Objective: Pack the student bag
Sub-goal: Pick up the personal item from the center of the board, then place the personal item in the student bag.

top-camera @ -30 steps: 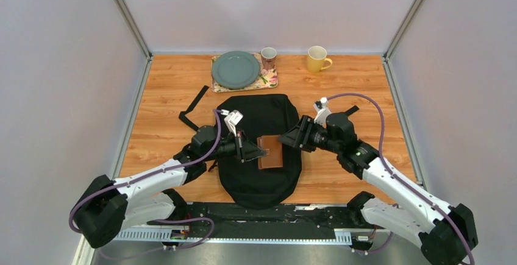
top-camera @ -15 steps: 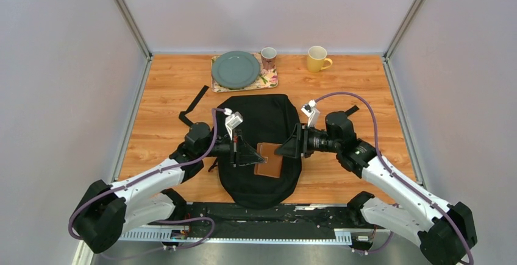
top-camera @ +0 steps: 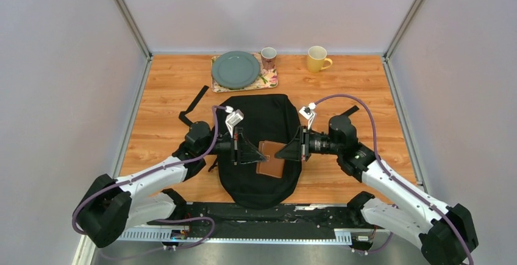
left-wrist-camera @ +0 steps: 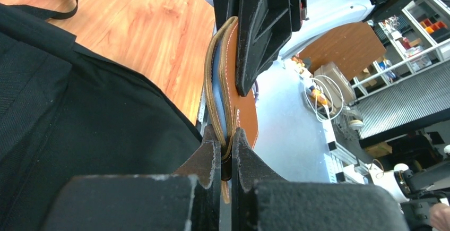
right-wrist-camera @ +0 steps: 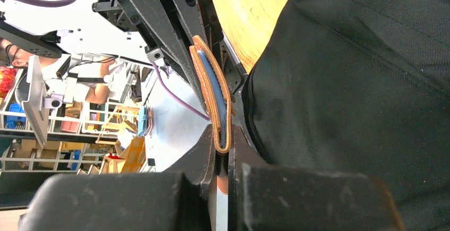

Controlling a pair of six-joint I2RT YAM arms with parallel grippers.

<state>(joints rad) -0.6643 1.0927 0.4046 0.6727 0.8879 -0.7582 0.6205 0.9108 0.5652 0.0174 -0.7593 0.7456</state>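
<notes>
The student bag (top-camera: 262,116) is a large black backpack lying flat in the middle of the table, and it also fills the right part of the right wrist view (right-wrist-camera: 361,98) and the left part of the left wrist view (left-wrist-camera: 79,119). A small brown wallet (top-camera: 271,160) is held just above the bag's near half. My left gripper (top-camera: 260,155) is shut on the wallet's left edge (left-wrist-camera: 215,82). My right gripper (top-camera: 282,153) is shut on its right edge (right-wrist-camera: 209,87). Each wrist view shows its own jaws, left gripper (left-wrist-camera: 224,135) and right gripper (right-wrist-camera: 223,135), pinching the folded leather.
A green plate (top-camera: 235,69) rests on a floral tray (top-camera: 271,81) at the back, with a small patterned mug (top-camera: 268,55) beside it. A yellow mug (top-camera: 317,58) stands further right. Black straps (top-camera: 194,103) trail left of the bag.
My right gripper moved left to the wallet and closed on its right edge. The left gripper kept its hold, and the wallet shifted slightly.
</notes>
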